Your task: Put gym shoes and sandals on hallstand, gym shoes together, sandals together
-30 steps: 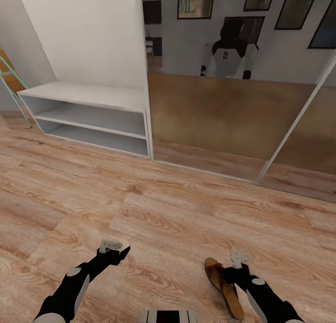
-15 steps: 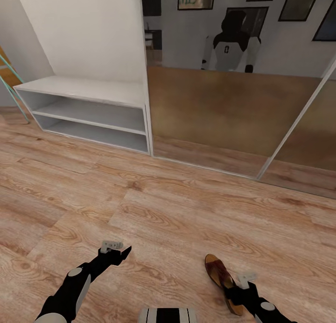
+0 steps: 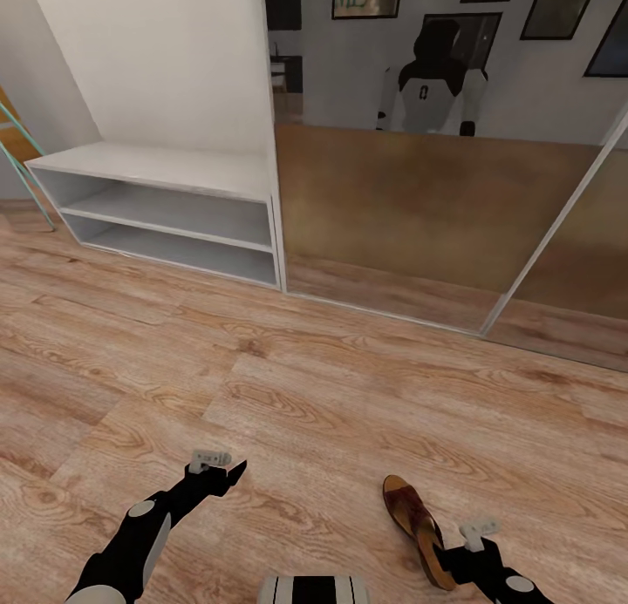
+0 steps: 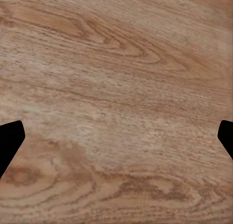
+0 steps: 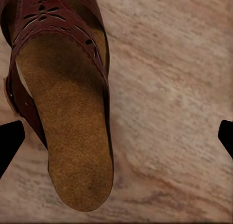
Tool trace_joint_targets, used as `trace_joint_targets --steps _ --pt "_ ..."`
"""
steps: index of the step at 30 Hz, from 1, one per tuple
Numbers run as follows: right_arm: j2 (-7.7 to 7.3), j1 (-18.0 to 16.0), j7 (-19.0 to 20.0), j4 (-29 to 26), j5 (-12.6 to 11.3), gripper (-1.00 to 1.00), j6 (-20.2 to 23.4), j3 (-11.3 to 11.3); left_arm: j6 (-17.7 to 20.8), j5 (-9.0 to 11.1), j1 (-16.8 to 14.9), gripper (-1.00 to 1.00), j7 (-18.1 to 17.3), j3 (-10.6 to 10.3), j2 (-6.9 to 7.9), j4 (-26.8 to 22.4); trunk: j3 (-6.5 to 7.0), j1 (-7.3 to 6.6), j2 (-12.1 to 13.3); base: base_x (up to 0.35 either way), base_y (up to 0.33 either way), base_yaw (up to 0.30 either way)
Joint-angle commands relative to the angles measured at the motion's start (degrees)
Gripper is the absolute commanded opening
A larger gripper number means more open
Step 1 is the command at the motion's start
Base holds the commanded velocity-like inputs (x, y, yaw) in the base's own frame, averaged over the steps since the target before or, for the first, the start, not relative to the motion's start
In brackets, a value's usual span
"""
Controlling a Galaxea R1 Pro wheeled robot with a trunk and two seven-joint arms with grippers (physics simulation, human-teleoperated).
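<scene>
One sandal on the floor, rack bare

A brown sandal (image 3: pixel 417 524) lies flat on the wood floor (image 3: pixel 331 395), just beside the right gripper (image 3: pixel 462 562), whose fingers are spread wide with nothing between them. The left gripper (image 3: pixel 228 475) hangs over bare planks, spread too. The shoe rack (image 3: pixel 157 173) stands well apart by the wall, its visible shelves holding nothing; I'd say placing hasn't begun.

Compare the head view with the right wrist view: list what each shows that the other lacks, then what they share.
Head view alone: the hallstand with its two open shelves, a mirrored panel beside it reflecting the robot, and the left gripper over bare floor. Right wrist view alone: the cut-out pattern on the sandal's strap and its tan insole close up. Shared: one brown sandal on the corridor floor.
</scene>
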Motion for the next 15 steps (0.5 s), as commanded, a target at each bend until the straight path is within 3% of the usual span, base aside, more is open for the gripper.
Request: trace_joint_targets --steps 1,10,15 --pt "-0.03 0.0 -0.1 0.1 0.0 1.0 -0.2 0.4 -0.2 -0.6 0.0 1.0 -0.4 0.3 -0.05 0.0 -0.04 -0.01 0.0 0.0 0.0 0.0" --pt "0.35 0.0 -0.1 0.2 0.3 1.0 -1.0 1.5 -0.2 -0.6 0.0 1.0 -0.4 -0.2 -0.14 0.0 -0.04 -0.01 0.0 0.0 0.0 0.0" --pt "0.34 0.0 -0.1 0.6 2.0 1.0 -7.5 4.4 -0.2 -0.6 0.0 1.0 -0.3 -1.7 -0.53 0.0 -0.04 -0.01 0.0 0.0 0.0 0.0"
